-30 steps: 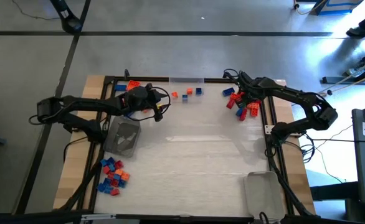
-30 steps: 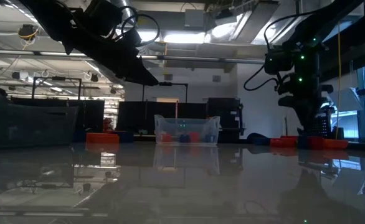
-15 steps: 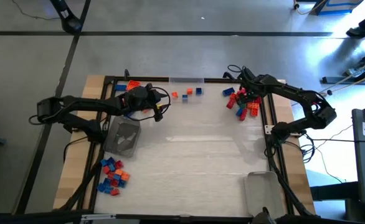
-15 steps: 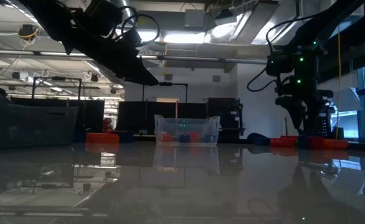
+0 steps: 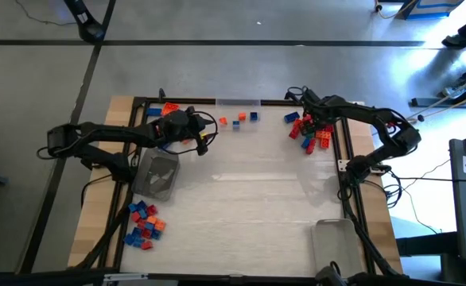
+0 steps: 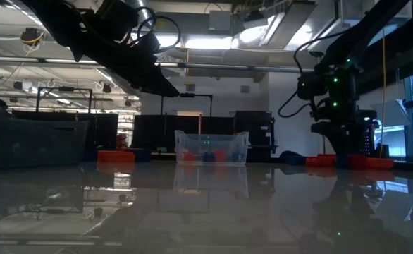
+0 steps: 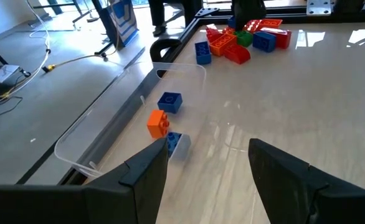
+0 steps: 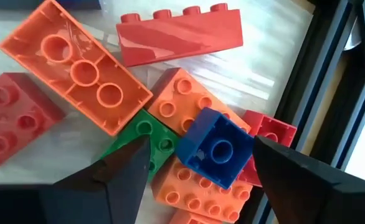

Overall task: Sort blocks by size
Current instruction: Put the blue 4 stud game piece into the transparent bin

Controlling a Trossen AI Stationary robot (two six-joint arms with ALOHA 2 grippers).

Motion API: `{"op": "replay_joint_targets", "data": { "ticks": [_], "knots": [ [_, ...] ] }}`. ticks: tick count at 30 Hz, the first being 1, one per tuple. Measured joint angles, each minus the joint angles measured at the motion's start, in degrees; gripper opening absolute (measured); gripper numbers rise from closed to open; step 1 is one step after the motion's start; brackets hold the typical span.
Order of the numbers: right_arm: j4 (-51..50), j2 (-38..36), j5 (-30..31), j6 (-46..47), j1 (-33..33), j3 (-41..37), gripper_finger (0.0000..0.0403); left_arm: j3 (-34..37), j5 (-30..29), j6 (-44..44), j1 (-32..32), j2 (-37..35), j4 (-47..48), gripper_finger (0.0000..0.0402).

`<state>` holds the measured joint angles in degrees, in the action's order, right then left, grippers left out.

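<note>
Pale tabletop lies bare across its wide middle, blocks crowding the edges. The right gripper hangs with jaws spread over the far-right pile of blocks against the frame rail, a small blue block between its fingers, ungripped. The left gripper, jaws apart and empty, hovers near four small blocks beside a clear tray.

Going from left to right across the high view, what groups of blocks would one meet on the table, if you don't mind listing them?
Blue and red pile → orange blocks → four small blocks → red, orange and blue pile.
</note>
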<state>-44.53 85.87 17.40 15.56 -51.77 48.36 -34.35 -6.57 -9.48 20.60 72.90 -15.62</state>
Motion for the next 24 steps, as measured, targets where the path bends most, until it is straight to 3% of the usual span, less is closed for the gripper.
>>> {"op": "replay_joint_targets", "data": {
  "ticks": [24],
  "knots": [
    [-1.8, 0.9, -1.5, -1.6, 0.0, 0.1, 0.0277, 0.0, 0.0, 0.0, 0.0, 0.0, 0.0, 0.0210]
  ]
}}
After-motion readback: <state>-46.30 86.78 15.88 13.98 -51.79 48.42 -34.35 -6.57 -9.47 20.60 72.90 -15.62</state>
